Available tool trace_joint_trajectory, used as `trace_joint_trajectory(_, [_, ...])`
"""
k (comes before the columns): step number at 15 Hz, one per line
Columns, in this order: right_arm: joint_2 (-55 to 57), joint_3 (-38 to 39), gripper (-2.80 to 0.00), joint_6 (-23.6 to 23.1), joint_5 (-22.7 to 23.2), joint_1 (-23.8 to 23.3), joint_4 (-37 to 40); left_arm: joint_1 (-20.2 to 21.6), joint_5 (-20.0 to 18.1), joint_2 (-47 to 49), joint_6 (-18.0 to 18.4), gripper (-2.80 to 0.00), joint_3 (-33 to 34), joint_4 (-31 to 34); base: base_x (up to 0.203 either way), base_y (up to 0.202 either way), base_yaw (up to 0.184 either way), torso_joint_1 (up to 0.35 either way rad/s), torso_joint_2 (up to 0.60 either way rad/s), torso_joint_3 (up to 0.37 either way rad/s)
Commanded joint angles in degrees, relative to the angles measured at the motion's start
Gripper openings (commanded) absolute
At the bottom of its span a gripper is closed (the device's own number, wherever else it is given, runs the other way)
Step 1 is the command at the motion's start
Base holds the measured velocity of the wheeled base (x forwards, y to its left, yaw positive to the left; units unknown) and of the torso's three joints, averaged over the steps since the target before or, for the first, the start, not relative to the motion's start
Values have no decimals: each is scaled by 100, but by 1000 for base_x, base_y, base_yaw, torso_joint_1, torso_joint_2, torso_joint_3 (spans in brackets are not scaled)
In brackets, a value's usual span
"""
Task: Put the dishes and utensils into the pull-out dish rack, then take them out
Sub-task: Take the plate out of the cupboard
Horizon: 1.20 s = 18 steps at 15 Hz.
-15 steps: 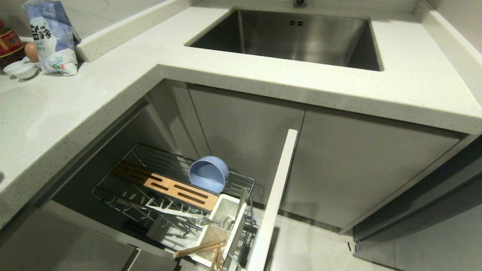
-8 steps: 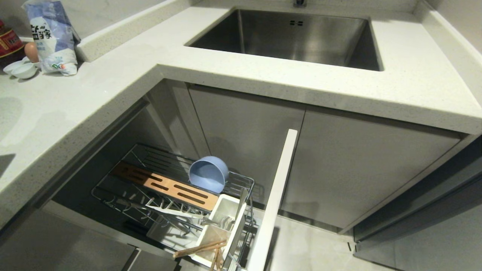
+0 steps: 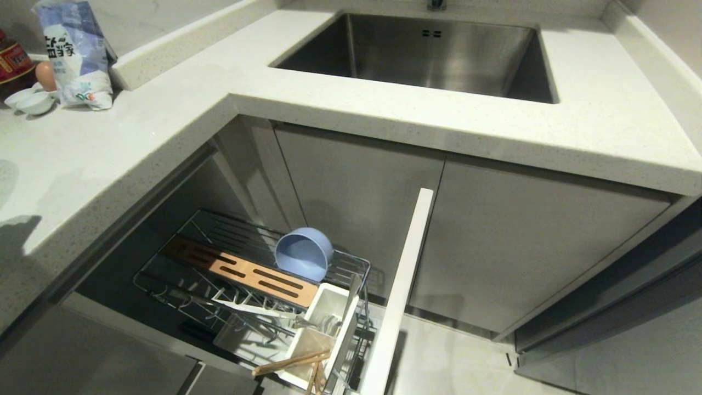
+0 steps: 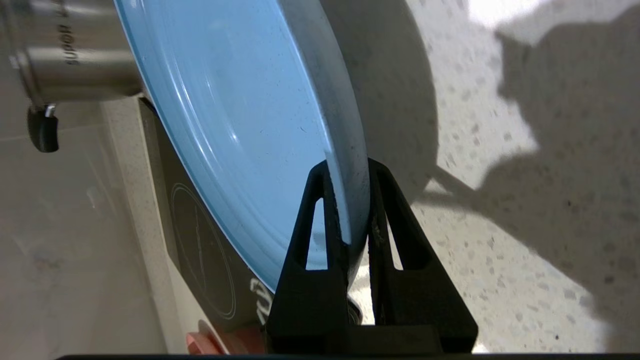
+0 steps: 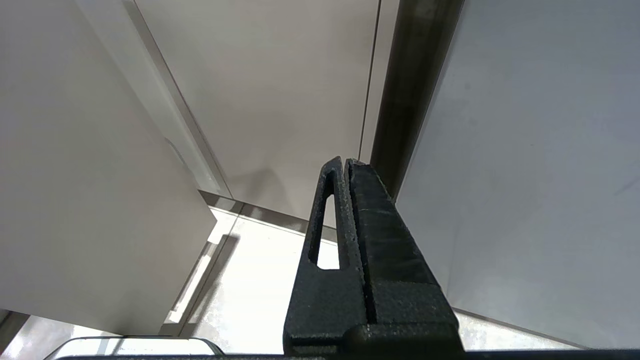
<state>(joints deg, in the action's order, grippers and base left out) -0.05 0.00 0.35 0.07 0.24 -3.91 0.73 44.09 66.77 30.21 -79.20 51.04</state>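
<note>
In the left wrist view my left gripper point(image 4: 348, 167) is shut on the rim of the pale-blue plate point(image 4: 240, 115), holding it on edge above the speckled counter point(image 4: 500, 240). Neither arm shows in the head view. There the pull-out dish rack point(image 3: 241, 263) stands open under the counter, with the blue bowl point(image 3: 303, 254) tilted on its side by the wooden strip point(image 3: 241, 271). The chopsticks point(image 3: 290, 362) stick out of the white caddy point(image 3: 323, 323), where the spoon point(image 3: 332, 325) also rests. My right gripper point(image 5: 346, 161) is shut and empty, parked beside cabinet panels.
A steel pot point(image 4: 65, 55) and a black induction hob point(image 4: 200, 240) lie behind the plate. A steel sink point(image 3: 428, 55) is set in the counter. A blue-white bag point(image 3: 77, 55), a bottle, an egg and small white saucers point(image 3: 30, 101) stand at the far left.
The arm's shadow on the counter at the head view's left edge has shifted and grown. The rack and its contents have not moved.
</note>
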Motion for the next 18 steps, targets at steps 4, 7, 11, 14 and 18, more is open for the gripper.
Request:
trace_joint_trajectory(4, [-4, 132, -280, 0, 1, 2, -4, -86, 13, 82, 20, -280, 208, 187, 0, 0, 0, 0, 0, 0])
trace_joint_trajectory(7, [-4, 132, -280, 0, 1, 2, -4, -99, 12, 108, 20, -280, 221, 195, 0, 0, 0, 0, 0, 0])
trace_joint_trajectory(11, [-4, 132, -280, 0, 1, 2, -4, -196, -24, 108, 20, -280, 221, 415, 0, 0, 0, 0, 0, 0])
trace_joint_trajectory(14, [-4, 132, -280, 0, 1, 2, -4, -220, -76, 90, 11, -280, 199, 398, 0, 0, 0, 0, 0, 0])
trace_joint_trajectory(18, [-4, 132, -280, 0, 1, 2, -4, -249, -208, 31, 3, 0, 124, 413, 0, 0, 0, 0, 0, 0])
